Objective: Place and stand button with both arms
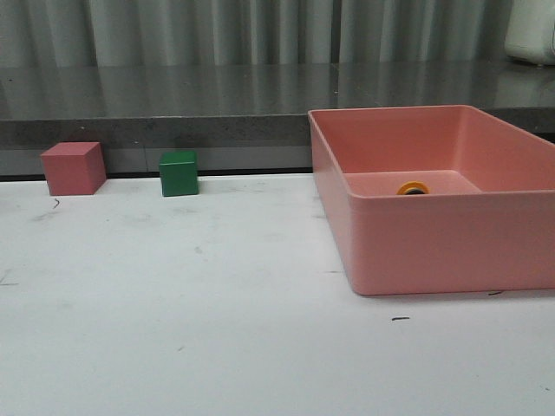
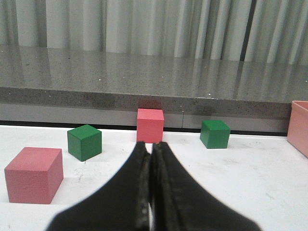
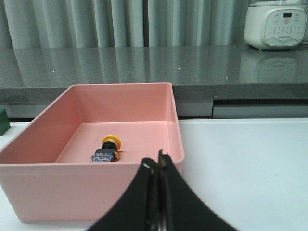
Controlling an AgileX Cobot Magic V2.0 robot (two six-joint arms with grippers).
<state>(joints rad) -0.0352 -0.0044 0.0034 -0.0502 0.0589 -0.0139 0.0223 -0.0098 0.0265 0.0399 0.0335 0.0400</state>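
Nearest to us, both grippers – left gripper (image 2: pixel 150 192) and right gripper (image 3: pixel 158 192) – have their fingers pressed together with nothing between them.

Count: one button (image 3: pixel 107 149), one pink bin (image 3: pixel 86 190). In the left wrist view we see two pink cubes – near one (image 2: pixel 33 174), far one (image 2: pixel 150 125) – and two green cubes (image 2: pixel 84 142) (image 2: pixel 214 133); the front view shows only one of each.

The button lies on its side on the bin floor, long axis roughly level, yellow cap (image 3: pixel 111 140) pointing toward the bin's far wall, bluish base toward its near wall. In the front view only the cap's top (image 1: pixel 413 187) peeks over the near wall.

The bin walls surround the button on all sides. Beyond the white table (image 1: pixel 217 303) we see a grey counter (image 1: pixel 173 95), with a white appliance (image 3: pixel 275 24) on it, and curtains behind.
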